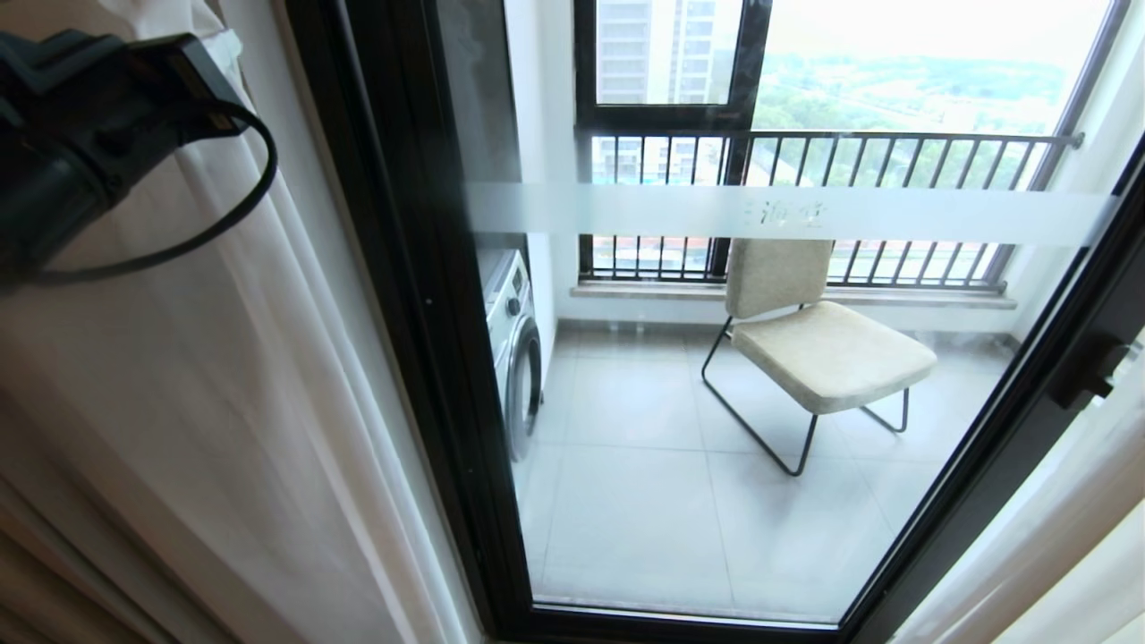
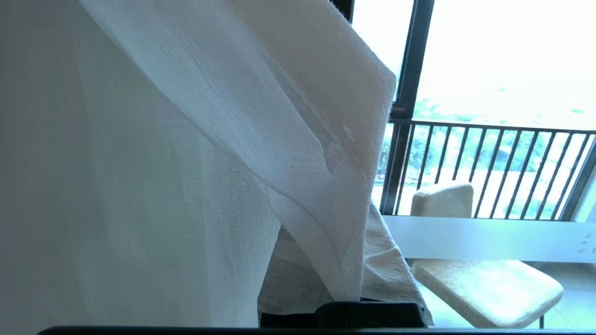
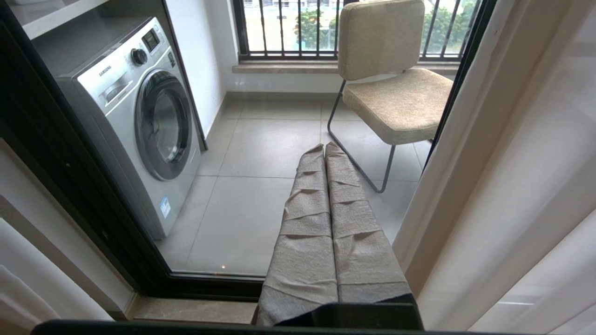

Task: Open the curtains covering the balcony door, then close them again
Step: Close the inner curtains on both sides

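- My left gripper [image 2: 321,279]: raised at the far left of the scene, its cloth-wrapped fingers [image 2: 391,274] pressed together on a fold of the white sheer curtain [image 2: 195,153]; the fabric drapes over the fingers and hides most of them.
- My left arm [image 1: 80,134]: its dark wrist housing and looped cable lie against the sheer at the upper left of the head view.
- My right gripper [image 3: 325,149]: hanging low before the glass, its two wrapped fingers [image 3: 307,223] pressed flat together with nothing between them.
- The curtains: the sheer is gathered to the left of the door frame; a darker beige-grey drape [image 1: 36,572] shows at the near left corner; a second pale panel [image 1: 1055,546] hangs at the right edge.
- The balcony door [image 1: 420,295]: black-framed glass, uncovered across the middle, crossed by a frosted white band [image 1: 787,213] with small characters.
- Beyond the glass: a silver washing machine [image 3: 139,121] on the left, a beige chair [image 1: 818,344] on thin black legs to the right, grey floor tiles [image 1: 644,501], and a barred railing [image 1: 832,152] across the far window.
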Controlling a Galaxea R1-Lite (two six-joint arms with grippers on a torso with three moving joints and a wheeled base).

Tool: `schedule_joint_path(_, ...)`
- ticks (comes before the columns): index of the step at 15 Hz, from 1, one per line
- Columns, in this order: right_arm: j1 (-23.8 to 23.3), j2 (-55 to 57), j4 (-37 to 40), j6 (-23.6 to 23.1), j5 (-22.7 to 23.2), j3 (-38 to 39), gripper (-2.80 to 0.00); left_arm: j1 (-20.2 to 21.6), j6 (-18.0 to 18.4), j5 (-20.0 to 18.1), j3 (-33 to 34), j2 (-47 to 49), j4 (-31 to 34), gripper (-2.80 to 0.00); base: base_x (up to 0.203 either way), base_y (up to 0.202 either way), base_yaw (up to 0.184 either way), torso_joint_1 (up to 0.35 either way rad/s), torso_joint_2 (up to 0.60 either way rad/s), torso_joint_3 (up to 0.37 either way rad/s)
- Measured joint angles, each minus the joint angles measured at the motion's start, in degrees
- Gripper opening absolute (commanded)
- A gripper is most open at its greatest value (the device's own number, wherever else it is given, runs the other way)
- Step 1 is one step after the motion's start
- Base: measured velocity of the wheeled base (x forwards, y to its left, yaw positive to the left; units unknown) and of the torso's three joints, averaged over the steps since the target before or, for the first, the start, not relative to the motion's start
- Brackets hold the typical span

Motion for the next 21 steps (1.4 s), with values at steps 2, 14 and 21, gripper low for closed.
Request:
schedule_joint_path(2,0.0,0.0,0.0,0.0,0.0,0.0,-2.8,-0.3,0.0,0.0,0.1,-0.1,0.1,-2.8,0.0,0.0,0.0,0.0,0.0,0.0)
schedule_joint_path(14,0.0,0.0,0.0,0.0,0.0,0.0,-2.8,-3.3,0.0,0.1,0.3,0.4,0.4,-2.8,0.0,0.0,0.0,0.0,0.0,0.0)
schedule_joint_path(21,0.0,0.0,0.0,0.0,0.0,0.0,-2.8,-3.8,0.0,0.0,1.0,0.7,0.2,-2.8,0.0,-0.034,0.003,-0.001,0.0,0.001)
